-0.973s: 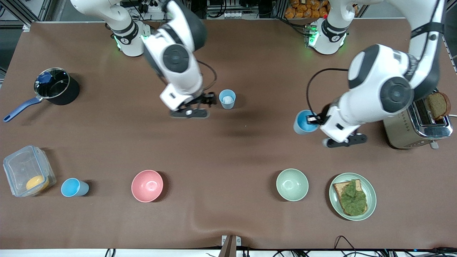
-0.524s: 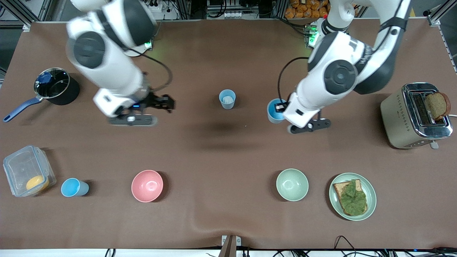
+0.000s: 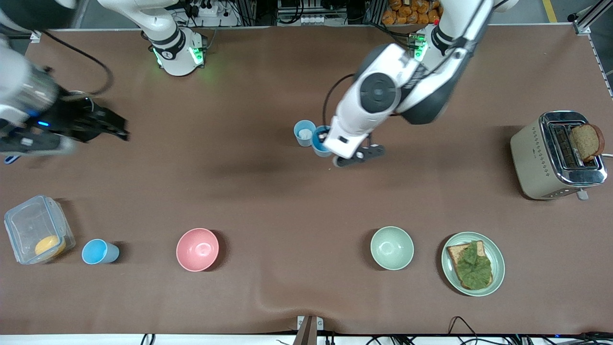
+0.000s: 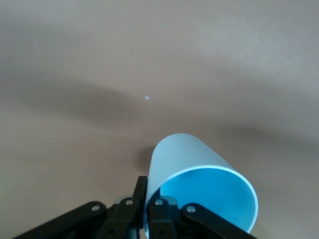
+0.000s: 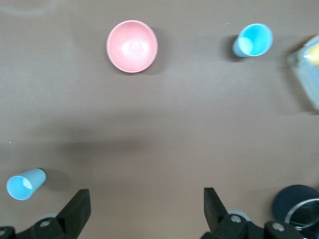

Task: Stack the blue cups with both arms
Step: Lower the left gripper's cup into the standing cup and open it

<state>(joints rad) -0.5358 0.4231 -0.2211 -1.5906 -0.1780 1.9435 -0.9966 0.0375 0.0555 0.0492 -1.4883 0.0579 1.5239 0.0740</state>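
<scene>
Now left end effector (image 3: pixel 327 143) grips blue cup (image 3: pixel 320 141) — airborne.

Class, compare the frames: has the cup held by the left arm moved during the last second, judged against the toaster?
Yes. The left tool has carried its cup away from the toaster, toward the standing cup, which it now hangs beside.

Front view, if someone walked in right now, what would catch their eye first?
Mid-table, the left gripper holds a bright-blue-lined cup by its rim, right beside the pale-lined cup standing on the brown table. The right gripper hangs open over the saucepan at the right arm's end. Nearer the camera runs a row: another blue cup, pink bowl, green bowl.
</scene>
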